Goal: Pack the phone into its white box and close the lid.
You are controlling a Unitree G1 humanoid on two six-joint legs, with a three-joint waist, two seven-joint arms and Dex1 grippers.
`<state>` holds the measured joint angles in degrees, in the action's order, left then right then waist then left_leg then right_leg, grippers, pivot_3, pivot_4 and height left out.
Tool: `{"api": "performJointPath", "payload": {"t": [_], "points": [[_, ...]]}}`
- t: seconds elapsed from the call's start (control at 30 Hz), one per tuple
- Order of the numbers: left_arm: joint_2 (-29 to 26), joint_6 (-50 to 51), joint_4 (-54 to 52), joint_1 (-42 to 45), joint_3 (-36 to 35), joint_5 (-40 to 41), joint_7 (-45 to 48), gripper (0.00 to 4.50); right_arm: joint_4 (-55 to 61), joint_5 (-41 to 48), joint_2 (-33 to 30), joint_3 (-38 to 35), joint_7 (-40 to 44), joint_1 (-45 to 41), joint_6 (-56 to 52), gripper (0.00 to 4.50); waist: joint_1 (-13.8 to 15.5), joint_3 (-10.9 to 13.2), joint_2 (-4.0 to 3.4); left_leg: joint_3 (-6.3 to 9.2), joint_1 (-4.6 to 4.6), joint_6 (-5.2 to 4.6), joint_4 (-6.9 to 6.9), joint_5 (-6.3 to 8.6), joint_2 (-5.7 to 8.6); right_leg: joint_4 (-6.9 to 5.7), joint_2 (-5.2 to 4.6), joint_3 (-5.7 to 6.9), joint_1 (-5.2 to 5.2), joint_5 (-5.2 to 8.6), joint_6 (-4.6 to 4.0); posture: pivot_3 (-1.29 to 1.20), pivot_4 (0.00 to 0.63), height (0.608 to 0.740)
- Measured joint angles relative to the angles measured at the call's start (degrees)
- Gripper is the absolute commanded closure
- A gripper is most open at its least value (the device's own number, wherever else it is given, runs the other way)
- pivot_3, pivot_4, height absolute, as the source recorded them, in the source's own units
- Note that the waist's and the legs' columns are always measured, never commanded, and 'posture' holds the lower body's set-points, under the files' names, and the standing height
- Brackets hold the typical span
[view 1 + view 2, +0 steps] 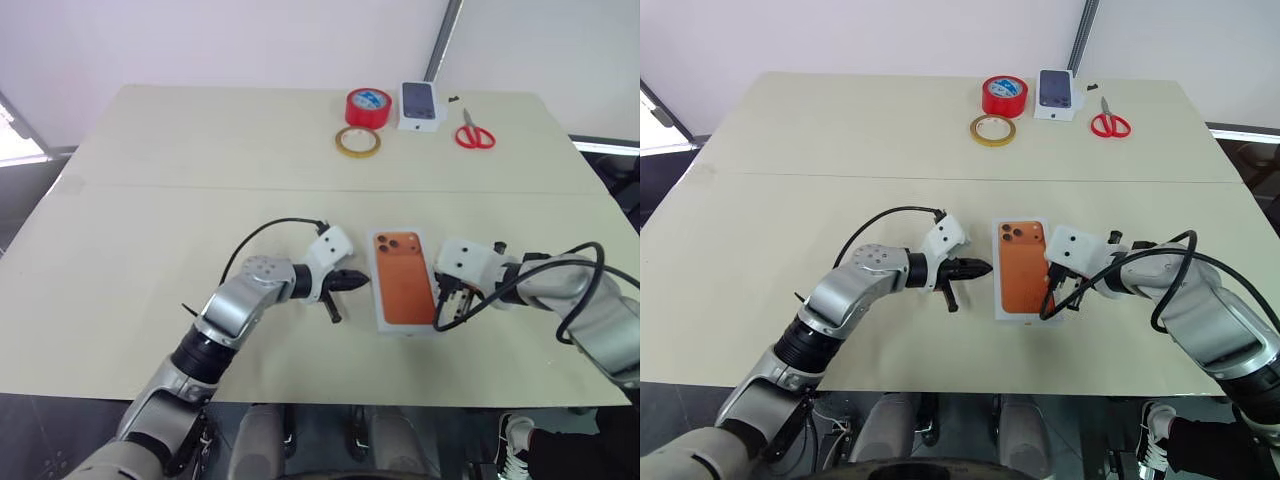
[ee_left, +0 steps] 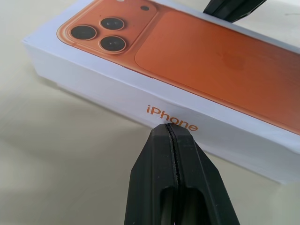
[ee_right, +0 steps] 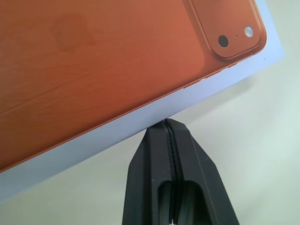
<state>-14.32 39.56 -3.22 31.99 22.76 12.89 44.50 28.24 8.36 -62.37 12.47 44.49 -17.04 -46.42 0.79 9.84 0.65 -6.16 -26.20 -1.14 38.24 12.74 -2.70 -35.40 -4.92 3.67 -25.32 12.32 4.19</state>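
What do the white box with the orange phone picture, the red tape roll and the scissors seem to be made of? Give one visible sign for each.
White box: probably smooth matte cardboard, with crisp folded edges and printed lettering on its side.
Red tape roll: likely glossy plastic tape wound on a ring core, judging by its sheen.
Scissors: red handles look like plastic; the blades look like metal, though too small to be sure.

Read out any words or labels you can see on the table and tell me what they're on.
"iPhone" in orange letters, on the white side wall of the box with the orange phone picture on top.
Red tape roll: its label is too small to read.
Small white box: no readable text.
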Motion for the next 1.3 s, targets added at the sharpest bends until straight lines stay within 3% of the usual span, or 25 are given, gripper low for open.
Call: {"api": "performJointPath", "payload": {"t": [0.93, 1.1, 1.3], "points": [[-0.2, -1.3, 2.4, 0.1, 0.0, -1.2, 0.5, 4.50, -2.0, -2.4, 1.5, -0.9, 0.9, 2.8, 1.0, 4.49, 0.0, 0.0, 0.01, 0.00, 0.02, 0.00, 0.03, 0.00, 0.04, -0.07, 0.03, 0.00, 0.01, 0.00, 0.02, 0.00, 0.150, 0.740], [-0.6, -1.5, 2.4, -0.1, -1.4, -0.9, 0.3, 4.50, -2.8, -2.4, -0.8, -4.6, 3.1, 4.6, 3.2, 4.49, 0.0, 0.0, 0.01, 0.00, 0.02, 0.00, 0.04, 0.00, 0.05, -0.07, 0.02, -0.01, 0.02, 0.00, 0.02, 0.00, 0.150, 0.740], [0.9, -0.8, 2.2, 1.6, -8.0, 2.4, -1.0, 4.50, -3.4, 2.2, -2.8, -14.8, 9.2, 7.8, 6.6, 4.49, 0.1, 0.0, 0.02, 0.05, 0.08, 0.00, 0.04, 0.00, 0.03, -0.07, 0.08, 0.00, 0.11, -0.01, 0.07, 0.00, 0.150, 0.740]]}}
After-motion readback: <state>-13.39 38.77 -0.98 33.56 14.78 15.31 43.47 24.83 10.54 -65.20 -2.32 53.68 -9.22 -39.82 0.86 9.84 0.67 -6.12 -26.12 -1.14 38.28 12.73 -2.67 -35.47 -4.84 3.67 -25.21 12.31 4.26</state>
